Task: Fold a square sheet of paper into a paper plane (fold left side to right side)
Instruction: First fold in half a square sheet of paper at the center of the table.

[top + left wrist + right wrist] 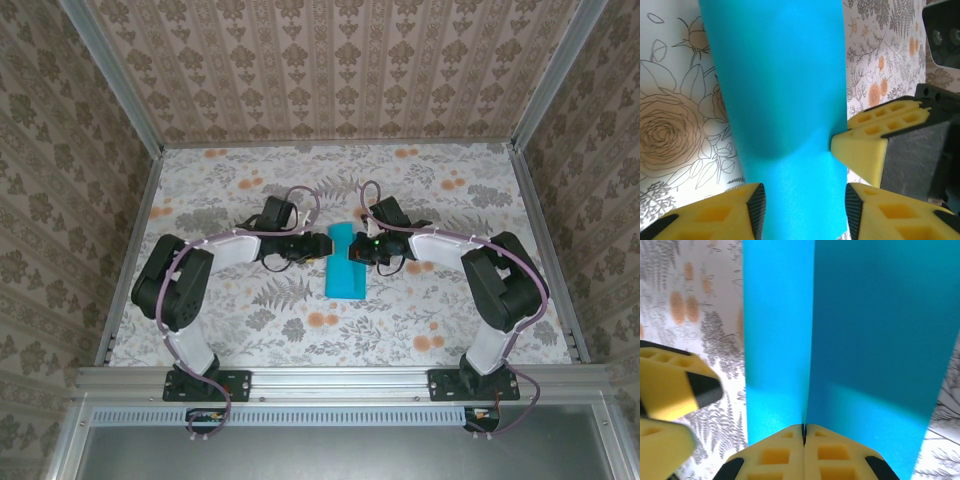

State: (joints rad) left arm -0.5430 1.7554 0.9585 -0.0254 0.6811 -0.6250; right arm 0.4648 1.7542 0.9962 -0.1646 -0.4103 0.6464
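Blue sheet of paper [346, 265] folded into a narrow strip, lying at the middle of the table [230, 320] between 2 grippers. Right gripper [803, 435] clamped tight on a raised crease along the strip. Left gripper [804, 205] parted to a middling gap, fingers astride the strip's end

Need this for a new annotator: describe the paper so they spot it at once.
Start at the floral table: at its middle lies the folded sheet of paper, pinched by the right gripper. It is the only plain turquoise thing among patterned surfaces.
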